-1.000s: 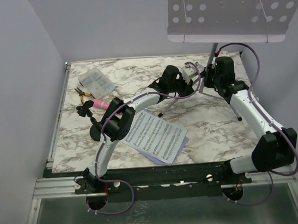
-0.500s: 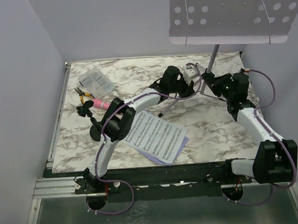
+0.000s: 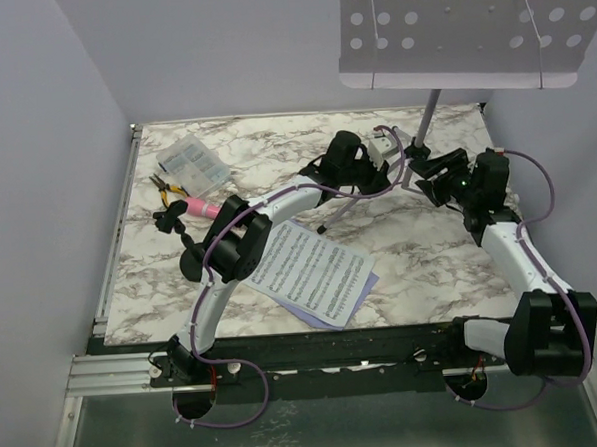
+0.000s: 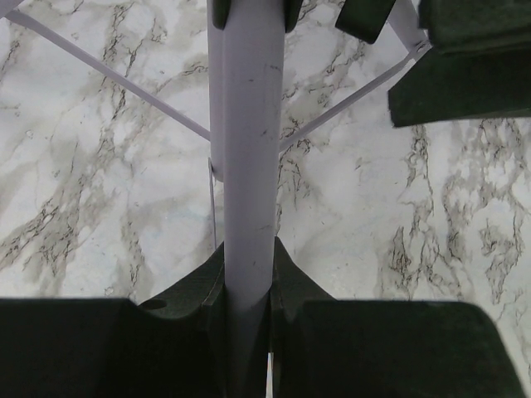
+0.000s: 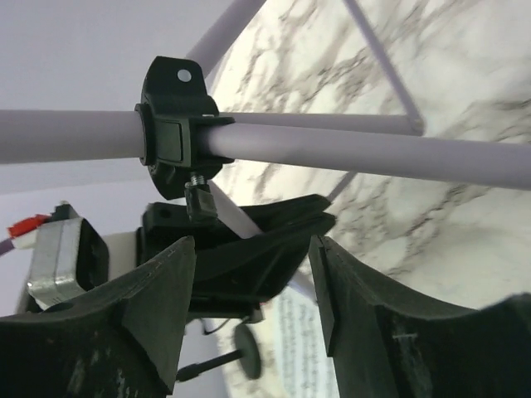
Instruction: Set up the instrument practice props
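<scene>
With the music stand [image 3: 459, 30] upright at far right, one of its legs [image 4: 247, 166] clenched by the left fingers [image 4: 187, 290] and the right fingers [image 5: 158, 290] released beside it, sheet music [image 3: 311, 271] and pink microphone [image 3: 200, 208] lie unplaced on the worktop [image 3: 265, 155].

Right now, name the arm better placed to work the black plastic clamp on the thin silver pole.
Right. The right end effector is open, the black plastic clamp just ahead; the left end effector is shut on a leg of the stand.
</scene>
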